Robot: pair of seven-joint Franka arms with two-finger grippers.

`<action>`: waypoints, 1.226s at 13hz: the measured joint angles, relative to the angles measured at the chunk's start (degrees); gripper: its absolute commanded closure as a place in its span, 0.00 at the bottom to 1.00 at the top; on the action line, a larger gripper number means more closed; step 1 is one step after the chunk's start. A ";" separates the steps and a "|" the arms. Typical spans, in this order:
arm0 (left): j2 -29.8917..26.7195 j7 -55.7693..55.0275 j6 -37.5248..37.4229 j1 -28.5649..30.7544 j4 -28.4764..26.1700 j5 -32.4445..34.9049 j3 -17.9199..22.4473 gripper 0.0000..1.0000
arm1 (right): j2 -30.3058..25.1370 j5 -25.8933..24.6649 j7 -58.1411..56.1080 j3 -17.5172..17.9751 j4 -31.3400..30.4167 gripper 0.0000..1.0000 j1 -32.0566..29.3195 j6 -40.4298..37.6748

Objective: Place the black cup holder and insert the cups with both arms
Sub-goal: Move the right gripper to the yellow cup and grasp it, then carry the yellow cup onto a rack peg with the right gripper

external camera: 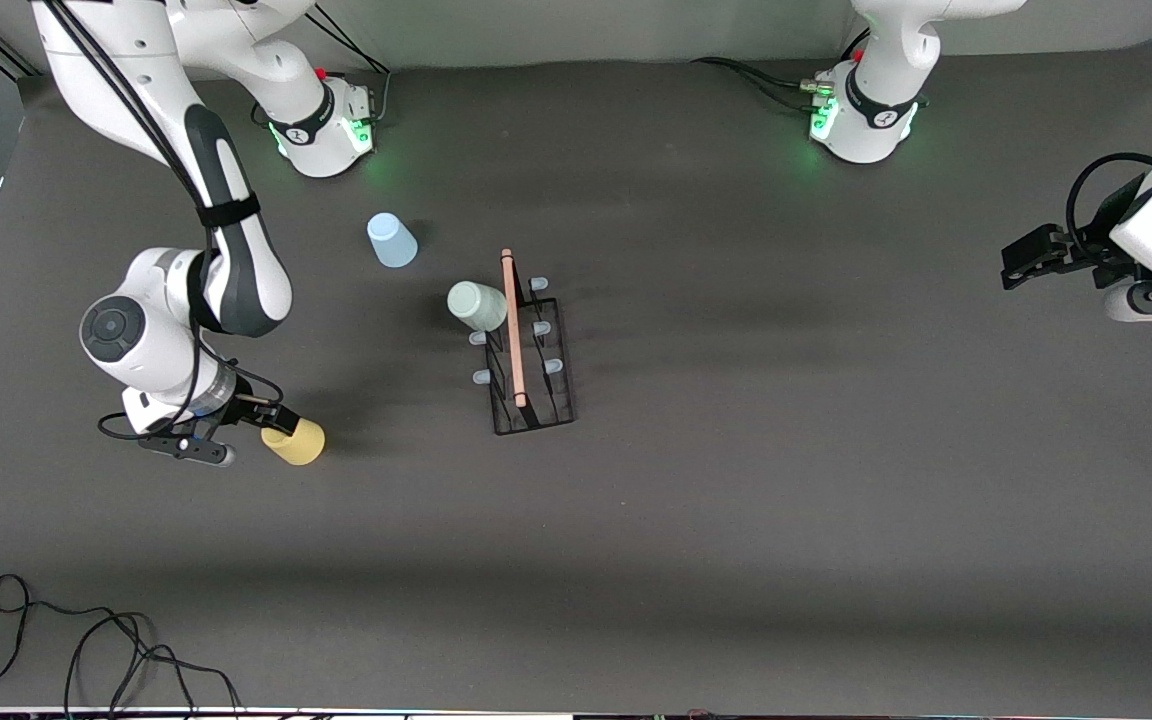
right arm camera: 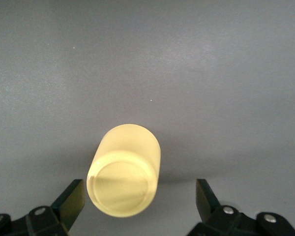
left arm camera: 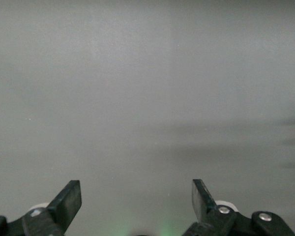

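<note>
The black cup holder (external camera: 533, 372) with its wooden rod handle stands mid-table. The pale green cup (external camera: 477, 305) sits tilted on one of its prongs, on the side toward the right arm. The light blue cup (external camera: 392, 240) stands upside down on the table, farther from the front camera. The yellow cup (external camera: 295, 441) stands upside down nearer the front camera, at the right arm's end. My right gripper (external camera: 266, 432) is open over it; in the right wrist view the cup (right arm camera: 125, 169) lies between the jaws (right arm camera: 140, 196), close to one finger. My left gripper (external camera: 1014, 262) waits open and empty (left arm camera: 136, 194).
The table is a dark grey mat (external camera: 786, 450). A loose black cable (external camera: 86, 650) lies at the front edge at the right arm's end. The green-lit arm bases (external camera: 336, 125) (external camera: 861, 115) stand along the farthest edge.
</note>
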 measured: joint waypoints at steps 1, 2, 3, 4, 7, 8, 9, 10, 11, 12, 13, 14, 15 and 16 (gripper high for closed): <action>0.00 0.00 0.00 0.00 0.00 0.00 -0.04 0.00 | 0.67 1.11 -0.85 0.15 0.03 0.00 0.10 0.58; 0.00 0.00 0.00 0.00 0.00 0.00 -0.09 0.00 | 1.15 1.70 -1.33 0.21 0.06 0.00 0.16 1.06; 0.00 0.00 0.00 0.00 0.00 0.00 -0.12 0.00 | 1.52 1.93 -1.49 0.23 0.11 0.02 0.16 1.64; 0.01 0.00 0.00 0.00 0.00 0.00 -0.13 0.00 | 1.83 2.00 -1.55 0.23 0.17 0.59 0.16 2.00; 0.08 0.00 0.00 0.00 -0.01 0.01 -0.14 0.00 | 2.24 2.06 -1.58 0.25 0.29 1.00 0.17 2.61; 0.11 0.00 0.00 0.00 -0.02 0.01 -0.14 0.00 | 2.24 2.08 -1.58 0.30 0.43 1.00 0.21 2.61; 0.14 0.00 0.00 0.00 -0.02 0.01 -0.14 0.00 | 2.18 2.11 -1.59 0.31 0.60 1.00 0.33 2.60; 0.15 0.00 0.00 0.00 -0.02 0.01 -0.14 0.00 | 2.02 2.13 -1.59 0.31 0.81 1.00 0.46 2.56; 0.16 0.00 0.04 0.00 -0.02 0.01 -0.14 0.00 | 1.59 2.21 -1.59 0.33 1.11 1.00 0.59 2.28; 0.16 0.00 0.11 0.00 -0.03 0.02 -0.15 0.00 | 0.74 2.32 -1.59 0.33 1.54 1.00 0.71 1.17; 0.17 -0.01 0.17 0.00 -0.04 0.02 -0.15 0.00 | -0.67 2.44 -1.49 0.33 1.95 1.00 0.88 -1.21; 0.19 -0.01 0.20 -0.01 -0.04 0.02 -0.15 0.00 | -2.58 2.58 -1.15 0.32 2.26 1.00 1.19 -4.20; 0.20 -0.01 0.21 -0.01 -0.04 0.02 -0.16 0.00 | -4.84 2.68 -0.11 0.30 2.42 1.00 1.74 -6.94; 0.20 -0.01 0.23 -0.01 -0.04 0.03 -0.17 0.00 | -7.12 2.74 1.99 0.29 2.46 1.00 2.68 -9.26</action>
